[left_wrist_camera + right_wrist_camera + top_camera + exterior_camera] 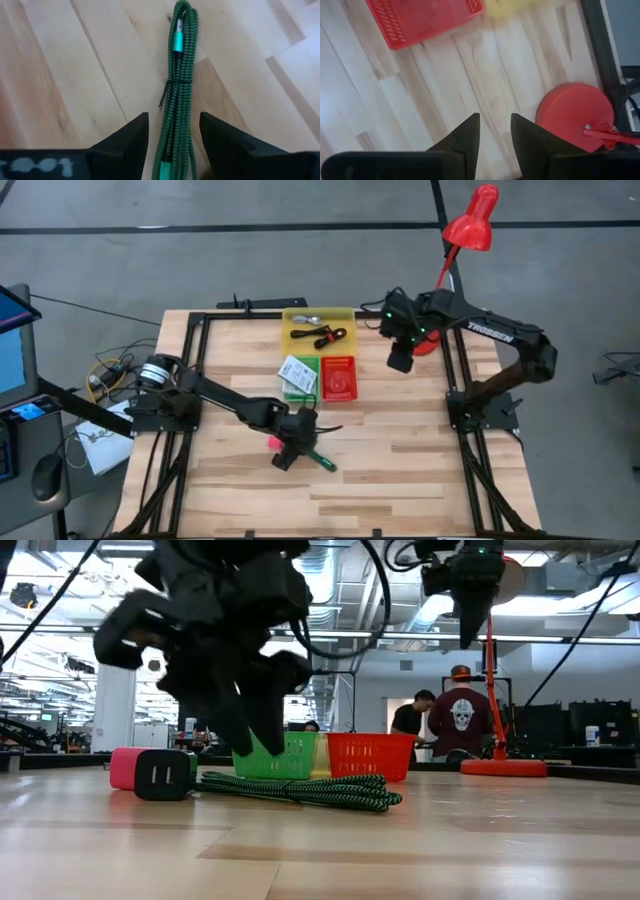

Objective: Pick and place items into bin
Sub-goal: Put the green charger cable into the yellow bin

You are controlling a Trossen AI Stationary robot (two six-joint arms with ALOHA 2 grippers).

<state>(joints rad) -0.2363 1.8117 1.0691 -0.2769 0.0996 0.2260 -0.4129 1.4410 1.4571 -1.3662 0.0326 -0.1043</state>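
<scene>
A: What is the left tool point(170, 145) after?

B: The green cord point(177, 90). It lies coiled in a long bundle on the desk point(400, 470), near the front middle. The tool hangs right over it with its fingers spread apart, 1 on each side. It holds nothing yet.

A: Is the cord hard to grab?

B: I think it is light and soft, so it will bend and droop. The braid looks rough, so it should not slip much. A thin tie wraps the middle, and that looks like the best spot to pinch, since all the loops stay together there.

A: What is close by?

B: A black plug point(160, 778) and a pink piece point(125, 766) sit just beside the cord's end. They may drag along.

A: And the bins?

B: 3 of them sit at the back: yellow bin point(318, 330), green bin point(299, 376) and red bin point(339, 378). The way there looks free.

A: The right tool point(495, 135)?

B: It waits high up near the red lamp point(470, 225), fingers apart, with nothing in them.
</scene>
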